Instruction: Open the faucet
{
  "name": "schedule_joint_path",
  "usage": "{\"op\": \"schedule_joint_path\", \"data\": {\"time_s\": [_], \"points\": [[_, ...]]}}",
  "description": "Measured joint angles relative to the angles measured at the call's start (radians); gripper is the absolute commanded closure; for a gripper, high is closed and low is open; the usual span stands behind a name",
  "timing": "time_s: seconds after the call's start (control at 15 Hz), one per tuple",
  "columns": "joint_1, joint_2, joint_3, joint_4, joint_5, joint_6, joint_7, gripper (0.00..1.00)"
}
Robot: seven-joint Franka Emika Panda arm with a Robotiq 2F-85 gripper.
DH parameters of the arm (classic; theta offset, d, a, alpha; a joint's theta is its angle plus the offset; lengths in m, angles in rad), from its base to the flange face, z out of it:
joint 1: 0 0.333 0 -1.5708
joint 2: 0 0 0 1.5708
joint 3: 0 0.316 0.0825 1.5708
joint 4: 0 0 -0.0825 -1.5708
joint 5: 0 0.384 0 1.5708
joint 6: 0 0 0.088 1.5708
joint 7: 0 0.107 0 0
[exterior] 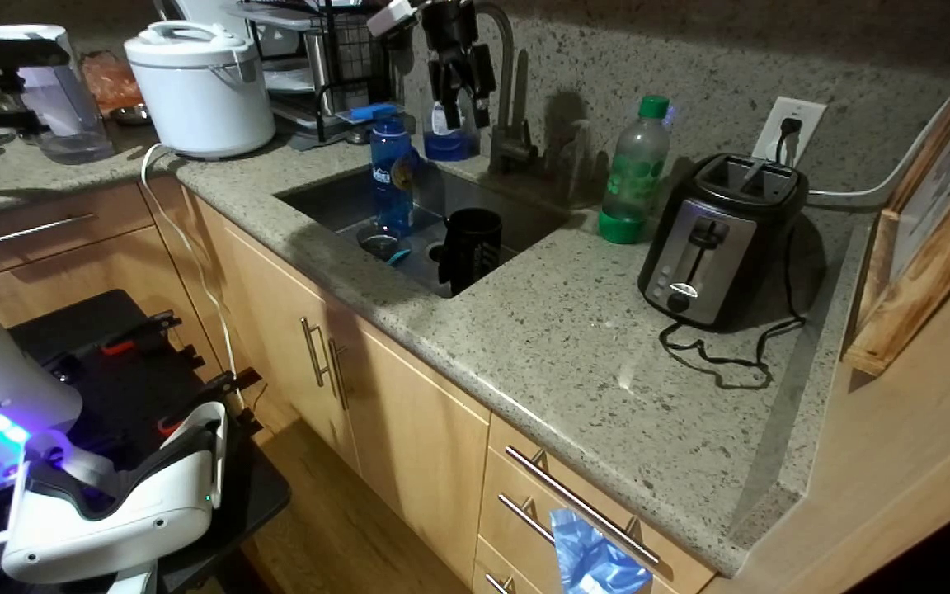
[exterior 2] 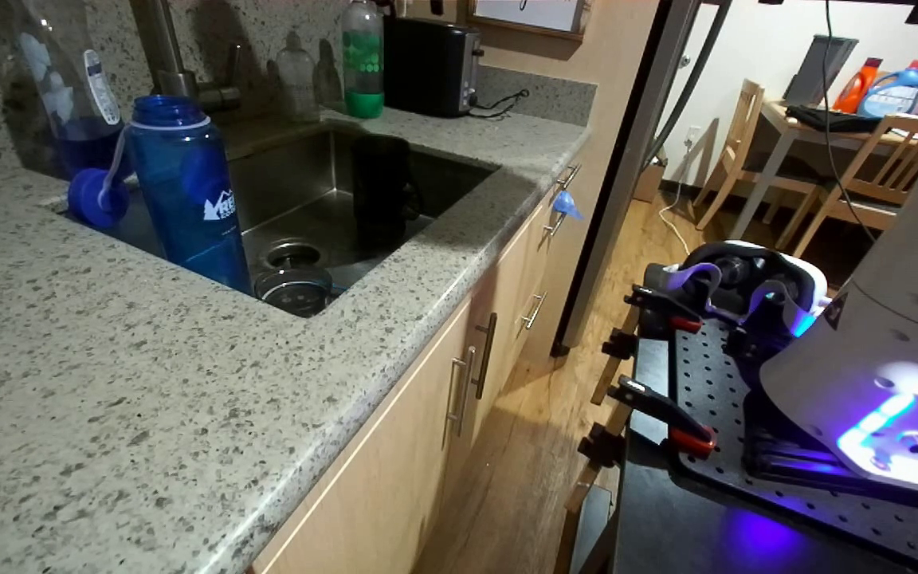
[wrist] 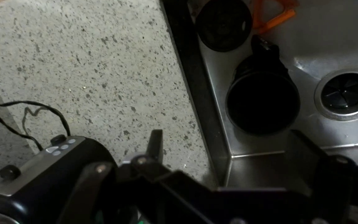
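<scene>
Our gripper [wrist: 227, 138]: jaws wide apart, nothing between them. Behind it, in an exterior view, the faucet [exterior: 506, 99]; gap we cannot tell. Lower than the gripper, the faucet's handle [exterior 2: 221, 97]. Farther below, the sink [exterior 2: 284, 171], no running water seen. We judge only positioning done; turning the handle remains.

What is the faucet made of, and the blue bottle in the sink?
The faucet looks like brushed metal: grey with a soft sheen. The blue bottle seems to be glossy plastic: it is see-through and shiny, though glass could look similar.
</scene>
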Motion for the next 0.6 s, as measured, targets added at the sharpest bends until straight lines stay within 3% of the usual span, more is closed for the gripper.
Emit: {"op": "schedule_joint_path", "data": {"time_s": [0.2,0.27,0.33,0.6], "points": [[0.008,0.098,0.000,0.120,0.027,-0.010,-0.001,0.00],[0.008,0.127,0.000,0.160,0.037,-0.019,-0.002,0.25],[0.008,0.155,0.000,0.198,0.045,-0.028,-0.006,0.28],[0.007,0.247,-0.002,0.335,0.069,-0.074,-0.017,0.58]]}}
